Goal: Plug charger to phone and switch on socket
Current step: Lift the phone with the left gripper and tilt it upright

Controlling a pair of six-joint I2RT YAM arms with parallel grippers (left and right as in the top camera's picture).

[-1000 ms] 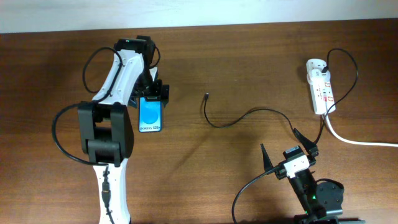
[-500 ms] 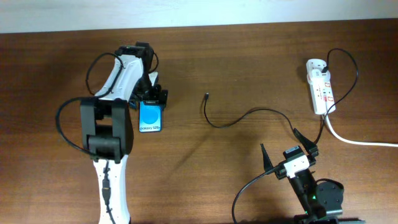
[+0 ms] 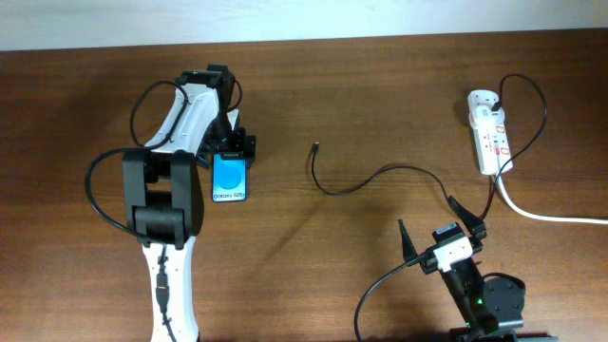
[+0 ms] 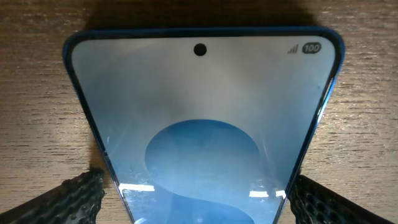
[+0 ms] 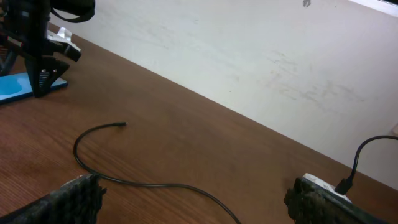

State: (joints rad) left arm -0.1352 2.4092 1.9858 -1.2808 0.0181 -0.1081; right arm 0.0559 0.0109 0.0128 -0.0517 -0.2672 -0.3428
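The phone lies flat on the table, blue screen up, and fills the left wrist view. My left gripper is open, its fingers low on either side of the phone's far end, close to its edges. The charger curls across the middle of the table; its plug tip lies loose to the right of the phone. It also shows in the right wrist view. The socket lies at the far right. My right gripper is open and empty near the front.
The socket's thick white cord runs off to the right edge. A pale wall backs the table in the right wrist view, where the phone and left gripper show far left and the socket's end low right.
The left arm lowered slightly and settled over the phone's far end a second ago, then held still. The right arm, charger and socket have not moved.
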